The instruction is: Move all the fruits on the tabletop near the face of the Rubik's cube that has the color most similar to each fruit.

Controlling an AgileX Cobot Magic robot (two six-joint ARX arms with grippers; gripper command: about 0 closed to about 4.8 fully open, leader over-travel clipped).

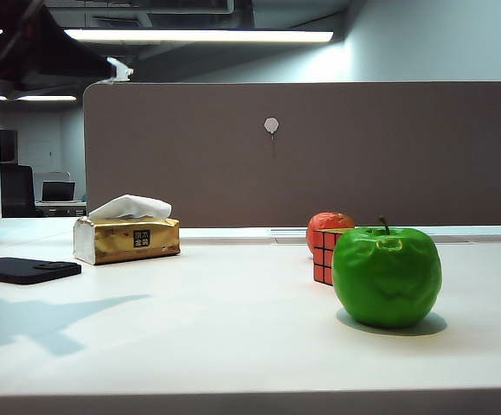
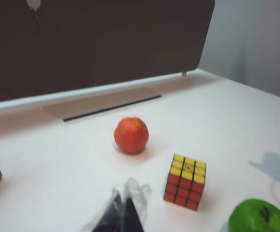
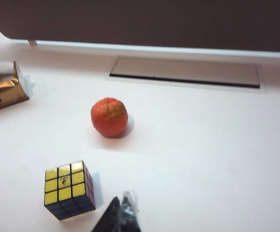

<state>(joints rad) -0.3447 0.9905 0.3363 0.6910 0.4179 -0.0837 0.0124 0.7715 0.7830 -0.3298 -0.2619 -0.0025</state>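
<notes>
The green apple stands at the front right of the tabletop, just in front of the Rubik's cube. The red-orange fruit sits behind the cube. In the left wrist view the cube shows a yellow top and a red side; the red fruit lies beyond it and the apple beside it. My left gripper is shut and empty, hovering short of the cube. The right gripper is shut and empty beside the cube, with the red fruit farther off. Only the left gripper shows in the exterior view.
A gold tissue box stands at the back left, with a flat black object near the left edge. A brown partition closes the back of the desk. An arm's shadow lies on the left of the table.
</notes>
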